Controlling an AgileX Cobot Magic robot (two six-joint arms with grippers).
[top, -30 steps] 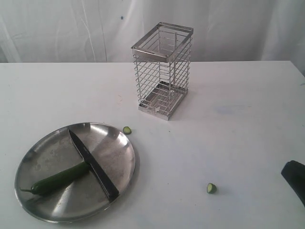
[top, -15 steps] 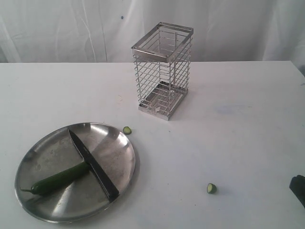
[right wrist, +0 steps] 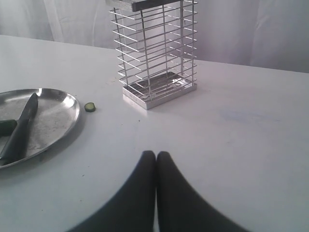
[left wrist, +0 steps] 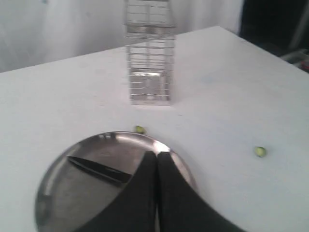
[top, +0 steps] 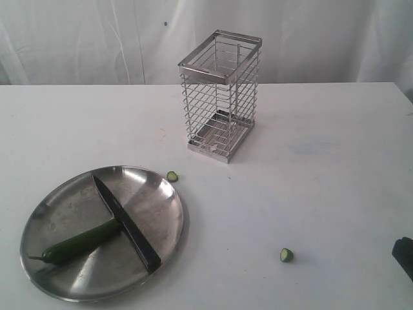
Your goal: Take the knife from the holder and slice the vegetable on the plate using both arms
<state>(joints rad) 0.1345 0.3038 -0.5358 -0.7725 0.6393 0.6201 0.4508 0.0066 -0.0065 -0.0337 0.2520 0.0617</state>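
Note:
The knife [top: 126,223] lies flat across the steel plate [top: 161,200] at the front left, its blade over the cut end of the dark green vegetable [top: 80,242]. The wire holder [top: 219,93] stands empty behind them. My left gripper [left wrist: 157,155] is shut with nothing in it, high in front of the plate, well away from the knife [left wrist: 99,169]. My right gripper [right wrist: 156,155] is shut and empty over bare table, apart from the plate [right wrist: 53,123], the knife [right wrist: 19,130] and the holder [right wrist: 157,53]. Only a black corner of the right arm [top: 404,253] shows in the exterior view.
One green slice [top: 172,175] lies beside the plate's far rim, another slice [top: 286,254] on the table toward the right. A white curtain hangs behind the white table [top: 322,161].
The right arm has drawn back toward the lower right edge of the exterior view. Knife, vegetable, plate and holder have not moved.

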